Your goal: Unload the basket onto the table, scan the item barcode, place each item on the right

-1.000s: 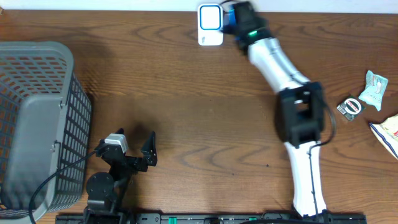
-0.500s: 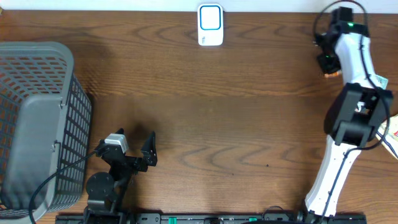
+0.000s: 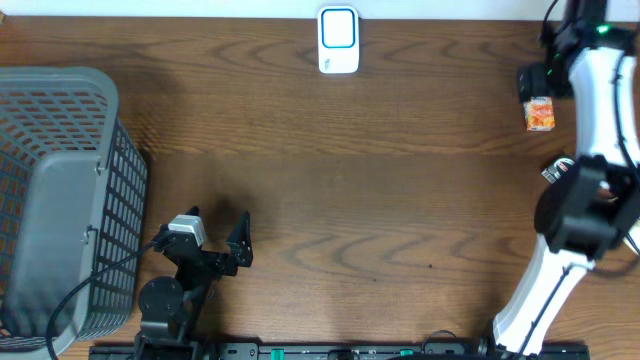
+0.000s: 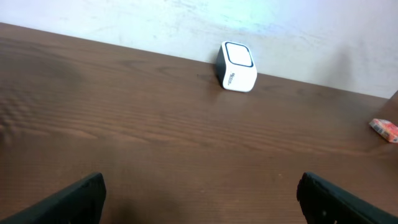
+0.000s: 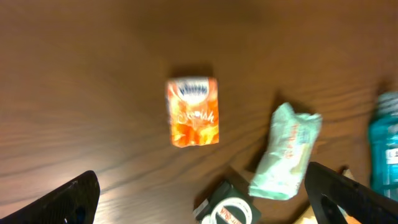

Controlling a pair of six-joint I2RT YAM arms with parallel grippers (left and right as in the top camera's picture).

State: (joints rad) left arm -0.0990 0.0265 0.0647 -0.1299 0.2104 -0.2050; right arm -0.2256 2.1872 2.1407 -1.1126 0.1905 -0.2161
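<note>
Currently ur R gripper (image 3: pixel 534 84) is spread wide w/ nothing btwn its fingers (image 5: pixel 73 200). The orange packet (image 5: pixel 193 112) lies flat on the table (image 3: pixel 400 200) under the R gripper, ahead of the fingertips and a bit left of centre in the wrist view; neither finger touches it. No barcode can be made out on its upper face, since the print is blurred. To the packet's right from that gripper u have a green pouch (image 5: pixel 286 152), a round-labelled item (image 5: pixel 227 213) nearer the fingers, and smth blue (image 5: pixel 385 146) at the frame edge, too cut off to ID.

The scanner (image 3: pixel 338 40) stands upright at the far table edge, well apart from the R gripper, off to its left side.

Ur L gripper (image 3: pixel 218 228) is also spread wide and empty, well above bare wood. From it the scanner is straight ahead and far off, the packet far ahead-right. The basket (image 3: pixel 60 180) sits to its left, not touching.
</note>
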